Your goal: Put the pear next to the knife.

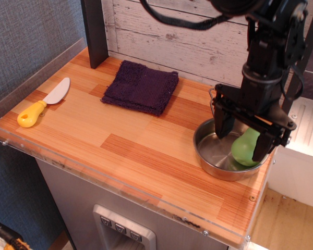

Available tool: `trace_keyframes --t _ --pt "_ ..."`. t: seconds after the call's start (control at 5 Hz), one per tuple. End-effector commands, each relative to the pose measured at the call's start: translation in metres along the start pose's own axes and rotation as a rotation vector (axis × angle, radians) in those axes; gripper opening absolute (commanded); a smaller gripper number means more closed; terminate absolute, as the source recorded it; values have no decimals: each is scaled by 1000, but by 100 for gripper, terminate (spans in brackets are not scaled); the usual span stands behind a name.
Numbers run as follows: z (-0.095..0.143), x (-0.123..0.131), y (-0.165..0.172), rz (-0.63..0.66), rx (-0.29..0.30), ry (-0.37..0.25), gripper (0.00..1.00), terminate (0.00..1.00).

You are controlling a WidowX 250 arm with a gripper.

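Observation:
The light green pear [245, 148] lies in the right half of a steel pan [214, 162] at the table's right end. My black gripper [242, 144] has come down over the pan and stands open, one finger [222, 127] left of the pear and the other at its right side, partly hiding it. I cannot tell whether the fingers touch the pear. The knife [43, 102], with a yellow handle and pale grey blade, lies at the far left of the wooden table top.
A dark purple cloth [141, 86] lies at the back middle of the table [130, 140]. A black post [95, 31] stands at the back left and a white plank wall runs behind. Clear plastic guards edge the table's left and front.

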State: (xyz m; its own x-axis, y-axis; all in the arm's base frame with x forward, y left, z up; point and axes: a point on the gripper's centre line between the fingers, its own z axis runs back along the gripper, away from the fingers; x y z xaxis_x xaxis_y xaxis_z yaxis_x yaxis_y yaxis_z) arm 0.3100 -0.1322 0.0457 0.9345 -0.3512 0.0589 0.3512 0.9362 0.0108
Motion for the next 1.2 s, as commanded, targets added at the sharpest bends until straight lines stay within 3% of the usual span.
trace_keyframes --t 0.0,0.6,0.8,1.0 --pt "1 9 13 4 45 -44 100 0" --pt "-20 4 19 46 18 8 100 0" --pt "-11 1 15 48 -12 -13 0 0" --pt "26 3 11 0 -48 -104 0 0"
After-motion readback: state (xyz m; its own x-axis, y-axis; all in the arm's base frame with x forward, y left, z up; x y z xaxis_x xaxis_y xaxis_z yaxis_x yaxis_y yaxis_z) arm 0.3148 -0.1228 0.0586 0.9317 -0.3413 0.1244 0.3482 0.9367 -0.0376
